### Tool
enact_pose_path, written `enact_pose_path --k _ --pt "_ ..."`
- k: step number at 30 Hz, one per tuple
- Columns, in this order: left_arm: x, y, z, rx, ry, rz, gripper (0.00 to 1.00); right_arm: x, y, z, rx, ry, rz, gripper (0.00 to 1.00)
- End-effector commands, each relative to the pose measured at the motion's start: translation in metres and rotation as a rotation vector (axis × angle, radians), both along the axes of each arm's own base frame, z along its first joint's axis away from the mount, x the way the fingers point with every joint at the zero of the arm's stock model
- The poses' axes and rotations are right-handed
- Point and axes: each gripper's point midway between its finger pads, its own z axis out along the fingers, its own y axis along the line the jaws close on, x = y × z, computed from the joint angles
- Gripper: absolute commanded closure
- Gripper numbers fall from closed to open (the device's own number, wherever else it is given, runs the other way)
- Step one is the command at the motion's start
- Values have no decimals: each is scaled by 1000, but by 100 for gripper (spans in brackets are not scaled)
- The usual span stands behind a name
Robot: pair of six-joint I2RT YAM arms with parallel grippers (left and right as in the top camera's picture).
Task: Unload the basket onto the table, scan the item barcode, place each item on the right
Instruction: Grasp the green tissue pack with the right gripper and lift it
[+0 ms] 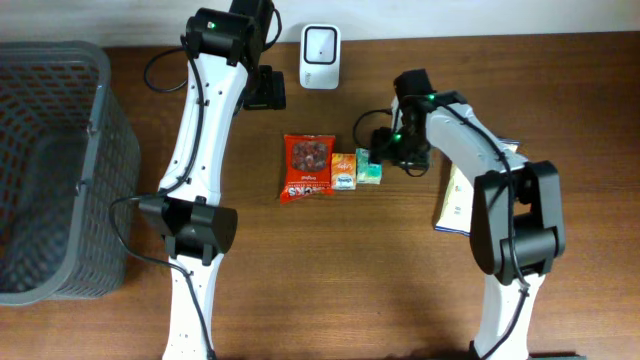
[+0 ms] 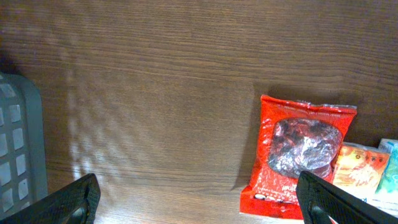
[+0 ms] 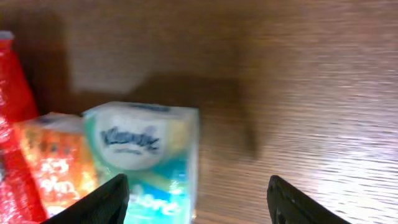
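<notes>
Three items lie in a row mid-table: a red snack bag [image 1: 306, 167], a small orange packet [image 1: 343, 171] and a teal Kleenex tissue pack [image 1: 370, 167]. A white barcode scanner [image 1: 320, 44] stands at the back edge. My right gripper [image 1: 384, 153] hovers just right of the tissue pack. In the right wrist view it [image 3: 199, 200] is open, its left finger over the tissue pack [image 3: 146, 155] and bare wood under the rest of the gap. My left gripper [image 1: 266, 90] hangs open near the scanner. It [image 2: 199, 202] holds nothing, and the red bag [image 2: 305, 155] lies by its right finger.
A large grey mesh basket [image 1: 50, 170] fills the left side of the table; its rim [image 2: 18, 155] shows in the left wrist view. A white booklet [image 1: 455, 200] lies under the right arm at the right.
</notes>
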Motion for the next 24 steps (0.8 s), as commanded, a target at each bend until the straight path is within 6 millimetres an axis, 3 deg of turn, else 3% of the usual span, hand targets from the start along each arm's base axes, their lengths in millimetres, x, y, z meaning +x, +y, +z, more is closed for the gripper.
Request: enact_pose_path --k 1,6,7,9,12,14,16,17,19,21,24 --pt "1 0 2 -8 -8 10 1 -4 9 -4 30 24 -34 29" --pt "1 0 2 -8 -8 10 1 -13 13 -22 70 37 -37 30" --pt "1 0 2 -8 -8 10 1 -16 20 -23 113 44 -29 37" --pt "1 0 2 -8 -8 10 1 -20 19 -28 110 53 -29 63" --pt "1 0 2 -8 -8 10 1 -24 27 -25 156 66 -1 88" --pt "1 0 2 -8 -8 10 1 -30 43 -12 306 92 45 96" --pt "1 0 2 -8 -8 10 1 -36 65 22 603 96 138 95" --pt "1 0 2 -8 -8 10 1 -37 71 51 803 78 182 93" --pt "1 0 2 -8 -8 10 1 -32 60 82 1003 55 172 93" --pt "1 0 2 -8 -8 10 1 -28 52 92 1064 44 155 93" --pt "1 0 2 -8 -8 10 1 -32 60 91 1055 19 211 93"
